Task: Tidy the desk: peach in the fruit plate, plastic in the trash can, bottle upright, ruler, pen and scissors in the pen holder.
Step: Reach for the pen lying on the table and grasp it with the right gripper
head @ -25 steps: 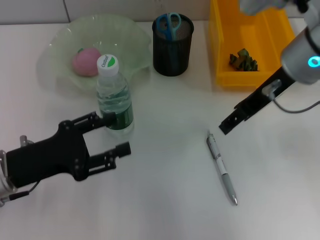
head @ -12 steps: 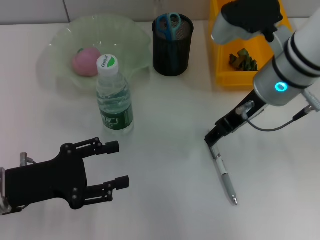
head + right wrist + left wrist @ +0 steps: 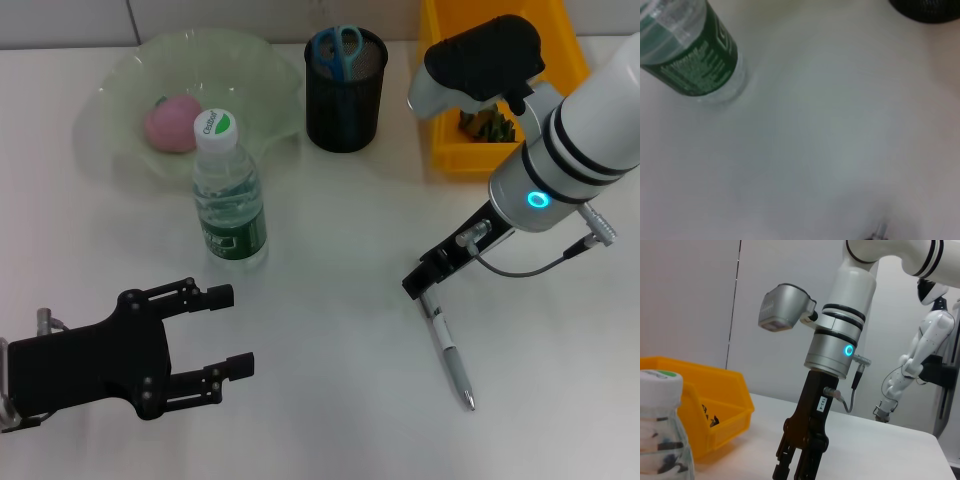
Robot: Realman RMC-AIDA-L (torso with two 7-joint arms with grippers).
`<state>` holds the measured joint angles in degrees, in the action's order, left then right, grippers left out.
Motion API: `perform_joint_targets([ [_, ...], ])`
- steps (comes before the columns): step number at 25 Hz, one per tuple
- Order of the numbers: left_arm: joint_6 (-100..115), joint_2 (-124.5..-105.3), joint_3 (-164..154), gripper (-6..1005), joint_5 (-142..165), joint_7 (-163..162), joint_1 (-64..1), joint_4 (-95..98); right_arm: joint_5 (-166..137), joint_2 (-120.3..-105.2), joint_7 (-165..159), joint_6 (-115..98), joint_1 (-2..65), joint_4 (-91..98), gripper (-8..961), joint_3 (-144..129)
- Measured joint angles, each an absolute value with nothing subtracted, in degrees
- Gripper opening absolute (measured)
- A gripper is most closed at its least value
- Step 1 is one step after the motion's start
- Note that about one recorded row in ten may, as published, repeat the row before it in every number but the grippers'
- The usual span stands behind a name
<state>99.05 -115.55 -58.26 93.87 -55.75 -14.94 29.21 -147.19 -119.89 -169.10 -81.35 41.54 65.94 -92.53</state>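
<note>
A silver pen [image 3: 447,345] lies on the white table; its upper end shows in the right wrist view [image 3: 879,231]. My right gripper [image 3: 420,282] is low over that upper end; it also shows in the left wrist view [image 3: 796,462]. My left gripper [image 3: 232,330] is open and empty near the front left. The bottle [image 3: 228,195] stands upright. The pink peach [image 3: 172,124] lies in the green glass plate [image 3: 260,70]. Blue scissors [image 3: 336,48] stand in the black pen holder [image 3: 345,105]. Crumpled plastic [image 3: 487,122] lies in the yellow bin [image 3: 450,110]. No ruler shows.
The yellow bin stands at the back right, just behind my right arm. The bottle [image 3: 690,55] is between the two arms, in front of the plate. The pen holder's edge [image 3: 930,7] shows in the right wrist view.
My right gripper has come down and left to the pen's upper end. My left gripper has drawn back from the bottle toward the front left, still open.
</note>
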Motion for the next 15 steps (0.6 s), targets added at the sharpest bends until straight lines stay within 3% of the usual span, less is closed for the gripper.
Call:
perform_joint_targets([
  [8, 98.9, -115.56, -58.2, 742, 93.9, -55.7, -14.9, 29.1, -147.3, -119.87, -169.2, -79.7, 41.4, 65.5, 695, -95.6],
  [15, 98.2, -115.66, -58.2, 742, 93.9, -55.7, -14.8, 29.1, -147.5, -119.88, -169.2, -78.7, 41.6, 65.4, 541, -97.3],
])
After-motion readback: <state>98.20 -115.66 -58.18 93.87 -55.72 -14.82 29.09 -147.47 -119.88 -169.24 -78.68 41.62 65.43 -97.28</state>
